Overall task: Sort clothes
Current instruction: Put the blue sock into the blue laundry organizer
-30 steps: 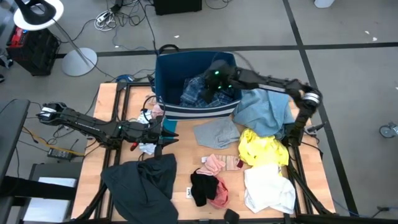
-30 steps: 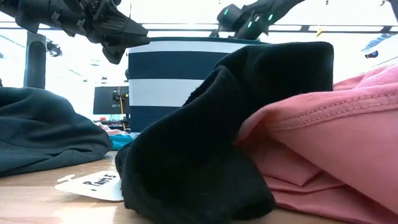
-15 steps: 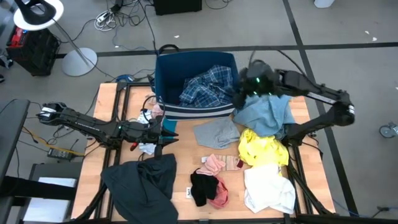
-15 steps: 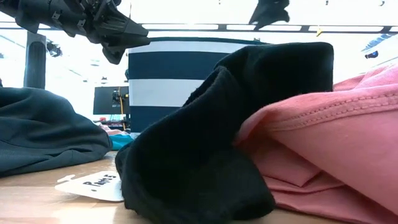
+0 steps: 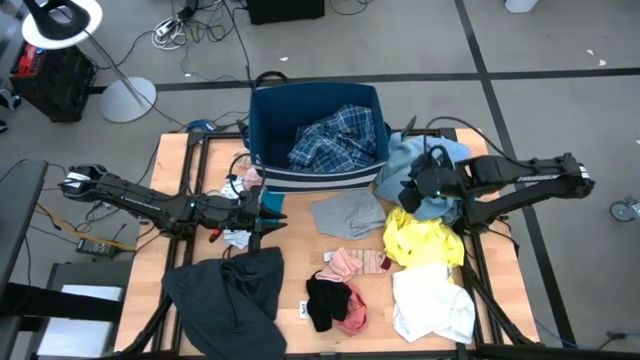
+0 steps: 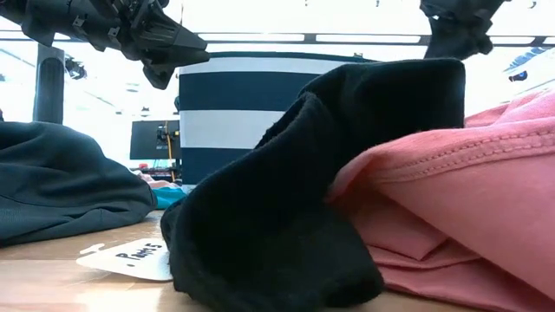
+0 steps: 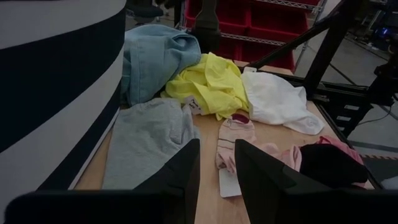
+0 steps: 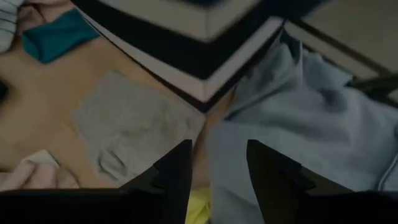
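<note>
A blue plaid garment (image 5: 338, 135) lies inside the navy striped bin (image 5: 262, 140) at the table's far middle. My right gripper (image 5: 406, 196) hangs open over the light blue garment (image 5: 440, 165), just right of the bin, with nothing between its fingers (image 8: 219, 167). A grey garment (image 5: 348, 213), a yellow one (image 5: 422, 240), a white one (image 5: 432, 300), a pink one (image 5: 345, 264), a black one (image 5: 325, 300) and a dark grey one (image 5: 225, 295) lie on the table. My left gripper (image 5: 278, 216) waits open left of the grey garment, above the table.
Small white and teal pieces (image 5: 238, 186) lie by the bin's left near corner. A paper tag (image 5: 304, 310) rests beside the black garment. Bare wood shows between the grey garment and the pink one (image 7: 208, 134).
My right gripper has drawn back from over the bin, going toward the table's right and near edges, and has rolled on the way. It now hangs over the light blue garment. The blue plaid garment, half hidden by the gripper before, lies in full view in the bin.
</note>
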Robot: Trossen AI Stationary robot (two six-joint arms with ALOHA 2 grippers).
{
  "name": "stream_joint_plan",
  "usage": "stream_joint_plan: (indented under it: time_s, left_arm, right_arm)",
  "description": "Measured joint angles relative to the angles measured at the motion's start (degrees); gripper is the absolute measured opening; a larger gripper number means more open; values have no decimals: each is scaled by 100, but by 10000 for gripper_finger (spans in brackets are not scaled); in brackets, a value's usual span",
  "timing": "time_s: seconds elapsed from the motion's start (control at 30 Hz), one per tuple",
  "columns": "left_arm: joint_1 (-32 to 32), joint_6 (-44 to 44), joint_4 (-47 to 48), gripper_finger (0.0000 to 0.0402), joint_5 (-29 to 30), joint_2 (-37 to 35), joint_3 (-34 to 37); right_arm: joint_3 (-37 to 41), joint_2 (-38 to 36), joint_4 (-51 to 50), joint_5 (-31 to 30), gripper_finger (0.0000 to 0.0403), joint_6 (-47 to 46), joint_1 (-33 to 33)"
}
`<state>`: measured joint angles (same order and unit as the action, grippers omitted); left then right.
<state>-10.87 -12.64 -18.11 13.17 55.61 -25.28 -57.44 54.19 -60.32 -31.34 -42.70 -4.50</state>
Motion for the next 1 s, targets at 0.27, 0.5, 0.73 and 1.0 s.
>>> stream_joint_plan:
  time_s: [0.27, 0.5, 0.73, 1.0]
  left_arm:
    - [0, 0, 0, 106, -2, 2, 0]
    - [2, -125, 103, 106, -7, 2, 1]
    - [2, -523, 550, 106, 301, 2, 0]
    - [7, -1806, 2529, 106, 735, 17, 0]
  right_arm:
    - [477, -298, -80, 354, 152, -867, -532]
    - [668, -278, -49, 379, 151, -1173, -960]
    - [928, -275, 279, 164, 151, -1141, -1143]
    - [1632, -271, 940, 152, 151, -1147, -1166]
